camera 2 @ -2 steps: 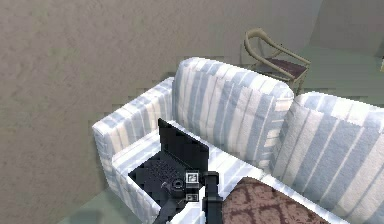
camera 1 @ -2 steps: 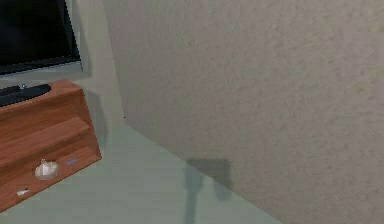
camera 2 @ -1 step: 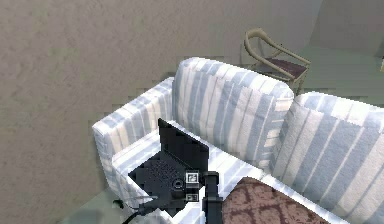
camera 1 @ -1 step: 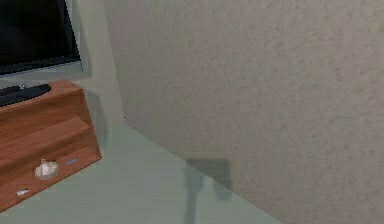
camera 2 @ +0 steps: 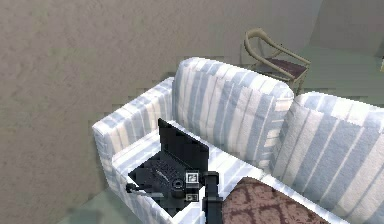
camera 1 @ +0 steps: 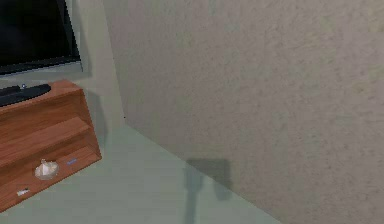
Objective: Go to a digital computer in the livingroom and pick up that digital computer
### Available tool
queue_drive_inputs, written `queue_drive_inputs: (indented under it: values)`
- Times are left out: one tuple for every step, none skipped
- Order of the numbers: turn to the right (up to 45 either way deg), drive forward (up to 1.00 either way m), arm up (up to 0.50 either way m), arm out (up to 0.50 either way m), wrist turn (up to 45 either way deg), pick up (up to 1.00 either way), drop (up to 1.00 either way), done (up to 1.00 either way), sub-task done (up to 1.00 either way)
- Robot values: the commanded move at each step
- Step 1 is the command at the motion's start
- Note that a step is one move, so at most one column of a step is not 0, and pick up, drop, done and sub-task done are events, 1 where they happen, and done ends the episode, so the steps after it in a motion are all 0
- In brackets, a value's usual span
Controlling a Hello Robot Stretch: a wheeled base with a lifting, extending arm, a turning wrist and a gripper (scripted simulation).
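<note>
**Gripper (camera 2: 152, 186) at laptop (camera 2: 182, 148) on sofa (camera 2: 235, 100)**

The laptop sits lid up on the striped sofa's left seat, by the armrest. The gripper is at its near edge; whether it holds anything cannot be told. A chair (camera 2: 275, 55) stands beyond the sofa, far right. At the forward view's left, a TV (camera 1: 35, 35) rests on a wooden stand (camera 1: 45, 125).

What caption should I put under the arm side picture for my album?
Robot's tool near an open black laptop on a striped sofa, wooden chair behind.

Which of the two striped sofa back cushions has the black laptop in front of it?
The blue-and-white striped cushion on the arm side view's left; the open black laptop sits before it.
</note>
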Motion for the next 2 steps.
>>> queue_drive_inputs:
  values:
    - [0.0, 0.00, 0.00, 0.00, 27.0, 0.00, 0.00, 0.00, 0.00]
    - [0.0, 0.00, -0.30, 0.00, 0.0, 0.00, 0.00, 0.00, 0.00]
